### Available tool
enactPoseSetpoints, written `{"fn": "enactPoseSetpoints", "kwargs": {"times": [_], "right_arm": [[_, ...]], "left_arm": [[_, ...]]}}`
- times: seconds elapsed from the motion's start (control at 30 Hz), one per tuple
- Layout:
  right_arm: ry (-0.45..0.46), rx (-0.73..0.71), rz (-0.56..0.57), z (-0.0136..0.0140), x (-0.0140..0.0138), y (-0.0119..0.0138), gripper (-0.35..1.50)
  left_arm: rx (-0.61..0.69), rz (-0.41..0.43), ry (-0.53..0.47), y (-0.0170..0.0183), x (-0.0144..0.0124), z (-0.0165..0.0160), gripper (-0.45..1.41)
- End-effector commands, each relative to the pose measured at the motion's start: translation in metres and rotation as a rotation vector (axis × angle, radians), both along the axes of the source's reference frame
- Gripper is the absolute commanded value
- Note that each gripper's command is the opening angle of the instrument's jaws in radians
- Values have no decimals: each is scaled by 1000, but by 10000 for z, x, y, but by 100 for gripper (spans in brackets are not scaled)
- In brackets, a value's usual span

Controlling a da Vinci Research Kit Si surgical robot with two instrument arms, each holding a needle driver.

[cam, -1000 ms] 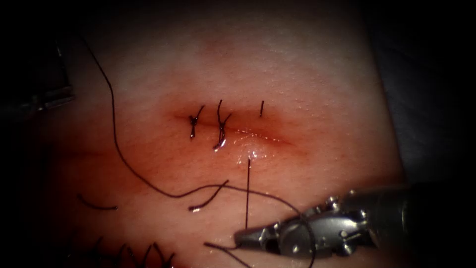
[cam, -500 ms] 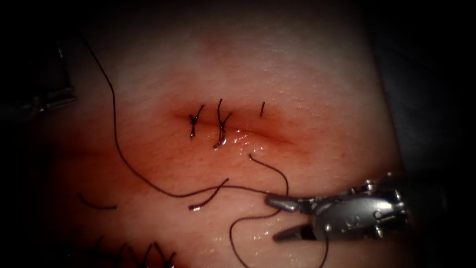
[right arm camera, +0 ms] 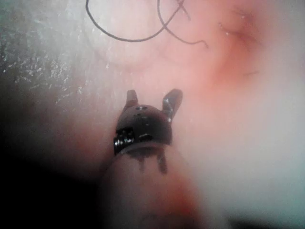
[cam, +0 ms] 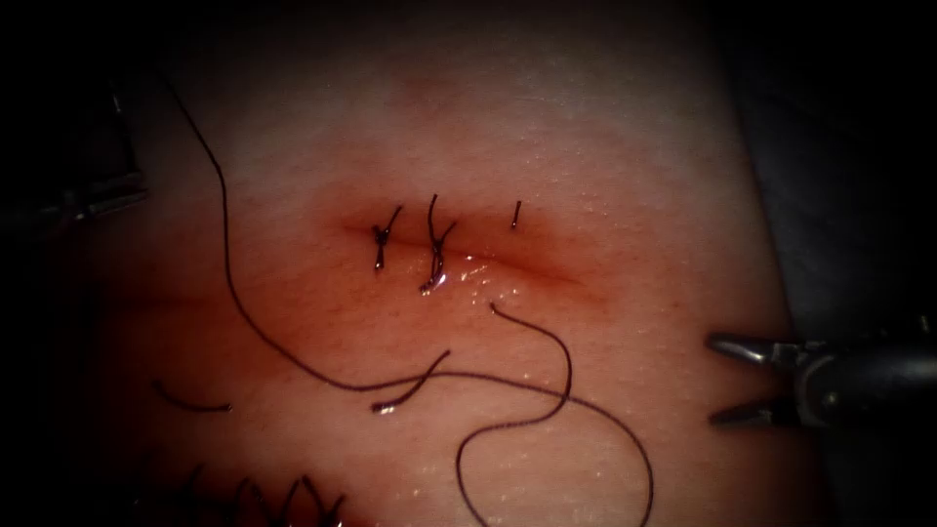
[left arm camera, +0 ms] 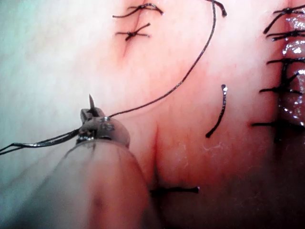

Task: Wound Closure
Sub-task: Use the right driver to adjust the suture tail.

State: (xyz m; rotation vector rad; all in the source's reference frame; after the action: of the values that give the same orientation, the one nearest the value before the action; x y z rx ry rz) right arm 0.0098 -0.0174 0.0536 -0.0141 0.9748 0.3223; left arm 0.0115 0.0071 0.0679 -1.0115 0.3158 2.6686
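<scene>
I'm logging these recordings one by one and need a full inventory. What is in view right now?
pale pink pork-belly tissue: one, beneath everything.
cut: one, reddened, horizontal, mid-tissue.
knotted dark stitches: two, across the cut's left part.
long dark thread: one, loose loops below the cut, running off upper left.
cut ends of thread: two, dark, below-left of the cut.
red fluid: glistening along the cut.
older stitch row: dark, bottom left.
curved steel needle: one, pointed end showing, outside the tissue.
left tool: jaws shut on the needle near that point.
right tool: right of the cut, jaws open, holding nothing.
</scene>
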Motion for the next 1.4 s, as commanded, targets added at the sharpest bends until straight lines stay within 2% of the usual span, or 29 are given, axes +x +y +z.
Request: {"fn": "enactPoseSetpoints", "kwargs": {"times": [0.03,0.1,0.17,0.2,0.3,0.53,0.57,0.6,0.73,0.97,1.17,1.4], "right_arm": [[25,75,101,15,-3,-5,109],[68,194,244,23,-1,-2,128],[80,243,312,30,6,3,135],[96,295,368,34,12,7,133],[128,376,460,45,25,16,111],[195,515,625,77,61,38,101],[206,525,629,82,66,40,98],[234,567,629,91,76,45,79],[242,599,672,110,94,61,72],[249,622,707,134,107,83,67],[255,632,696,145,120,88,62],[252,646,673,153,137,93,47]], "left_arm": [[-1,-1,0,1,-6,6,-45],[-1,-3,1,0,-8,7,-45],[-1,0,1,0,-9,7,-45],[-1,-1,1,-1,-10,7,-45],[-1,0,1,-1,-9,7,-45],[-1,0,-1,-1,-10,7,-45],[0,3,0,-1,-10,7,-45],[0,3,0,-1,-10,7,-45],[0,3,0,-1,-10,7,-45],[0,2,0,-1,-10,7,-45],[0,2,0,-1,-10,7,-45],[-1,2,1,-2,-10,7,-45]]}}
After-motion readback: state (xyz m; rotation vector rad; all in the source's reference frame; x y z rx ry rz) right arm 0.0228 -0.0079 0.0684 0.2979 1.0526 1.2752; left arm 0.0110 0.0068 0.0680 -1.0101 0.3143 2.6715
